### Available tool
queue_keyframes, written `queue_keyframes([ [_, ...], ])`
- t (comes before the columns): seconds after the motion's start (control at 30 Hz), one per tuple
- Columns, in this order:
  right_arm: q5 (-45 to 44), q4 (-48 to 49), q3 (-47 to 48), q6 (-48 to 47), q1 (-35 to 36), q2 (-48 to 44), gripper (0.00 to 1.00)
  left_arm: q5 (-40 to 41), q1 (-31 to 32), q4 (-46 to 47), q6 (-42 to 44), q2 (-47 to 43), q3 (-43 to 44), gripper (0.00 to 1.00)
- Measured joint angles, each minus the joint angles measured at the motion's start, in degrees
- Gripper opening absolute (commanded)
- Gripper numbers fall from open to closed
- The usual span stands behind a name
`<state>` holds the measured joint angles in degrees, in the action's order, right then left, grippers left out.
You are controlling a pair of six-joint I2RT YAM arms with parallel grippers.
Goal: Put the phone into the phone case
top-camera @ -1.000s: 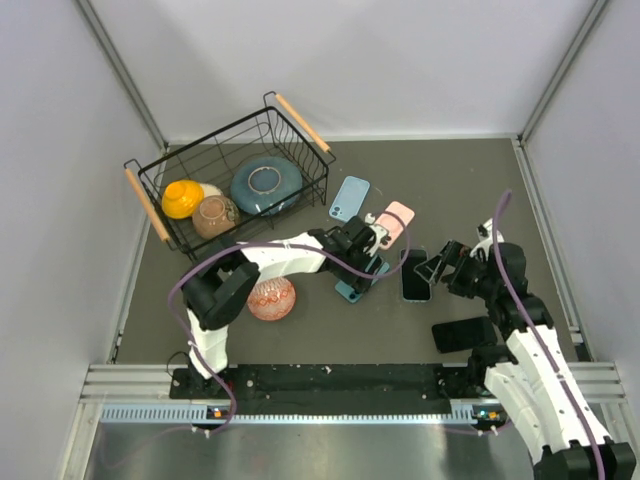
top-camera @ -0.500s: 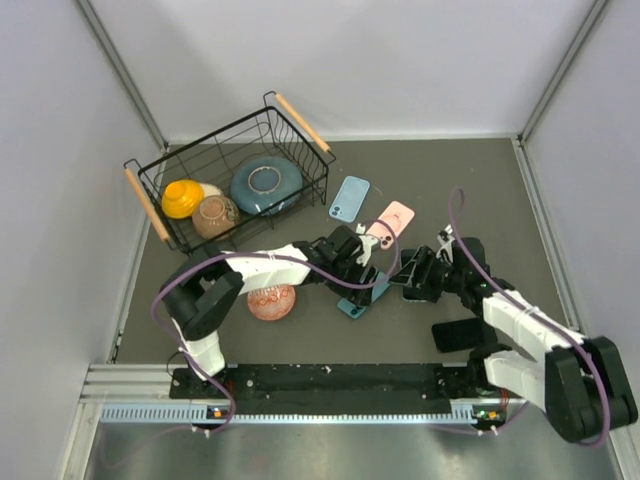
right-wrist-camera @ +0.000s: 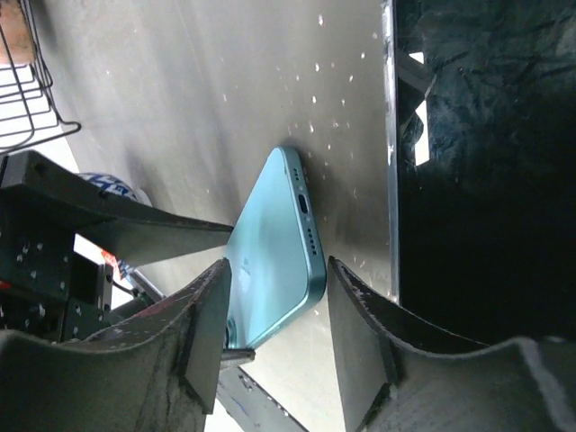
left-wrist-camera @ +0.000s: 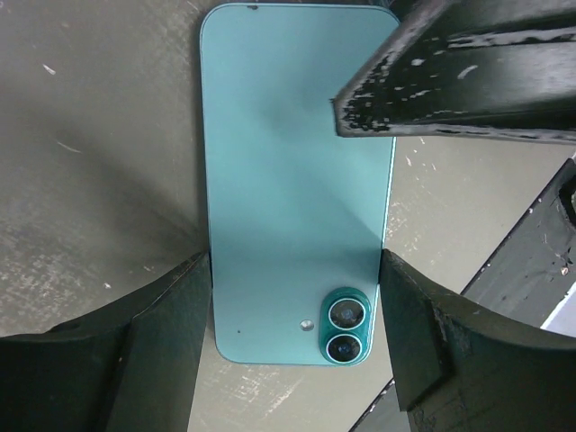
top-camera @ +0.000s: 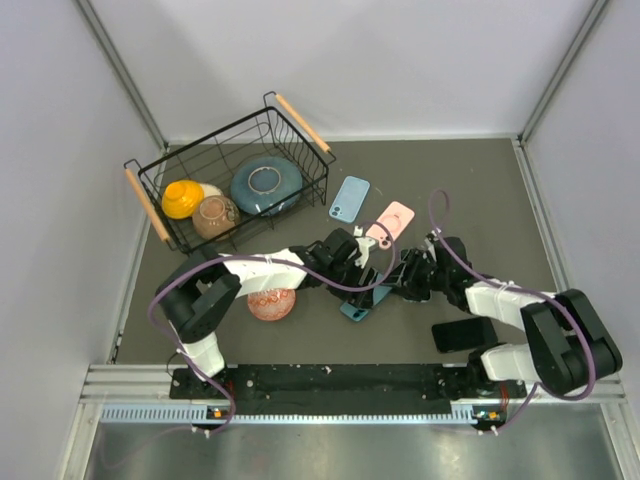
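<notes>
Right now my left pincer (left-wrist-camera: 295, 301) is clamped across the phone (left-wrist-camera: 288, 180), with one finger on each long edge at the lens end. The phone is held tilted off the table, back up, between the two arms. My right pincer (right-wrist-camera: 274, 288) stands half-spread and grips nothing, and the phone's port end sits just ahead of its gap.

So the long axis runs from the left pincer's hold out toward the right pincer. The left arm has the phone; the right is only near it.

A black slab (right-wrist-camera: 468, 180) lies just beside the phone on the right pincer's side. I judge it may be the case, though I cannot tell for sure.

Only the right wrist view shows the slab and the port end. Only the left wrist view shows where the fingers touch. From above, both pincers hide most of the phone.
</notes>
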<state>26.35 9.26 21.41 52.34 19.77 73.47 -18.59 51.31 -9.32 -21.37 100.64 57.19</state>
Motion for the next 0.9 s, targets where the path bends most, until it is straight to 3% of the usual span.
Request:
queue_keyframes([
  [0.1,-0.4,2.4,0.0,1.5,0.5,2.5,0.31,-0.4,0.0,0.7,-0.6,0.0,-0.2,0.52],
  [0.13,-0.4,3.1,0.0,1.8,0.5,3.2,0.18,-0.7,-0.1,1.0,-0.8,0.0,-0.3,0.52],
  [0.23,-0.2,5.0,0.0,2.5,0.4,4.5,0.00,-1.3,-0.5,1.3,-1.7,-0.1,-0.6,0.56],
  [0.47,3.0,8.4,1.6,1.3,0.7,5.3,0.00,-2.7,-2.6,-0.6,-3.8,-1.3,-0.5,0.75],
  [0.6,6.1,6.9,4.6,-2.9,1.1,4.9,0.00,-3.0,-3.7,-6.3,-4.2,-3.3,1.6,0.85],
  [0.8,4.8,-5.6,15.5,-16.3,1.1,-0.3,0.00,0.4,-8.3,-18.4,-4.1,-16.9,7.5,0.93],
  [0.9,4.6,-9.4,20.9,-22.8,1.1,-2.5,0.00,2.3,-10.2,-20.8,-4.2,-23.6,12.0,0.93],
])
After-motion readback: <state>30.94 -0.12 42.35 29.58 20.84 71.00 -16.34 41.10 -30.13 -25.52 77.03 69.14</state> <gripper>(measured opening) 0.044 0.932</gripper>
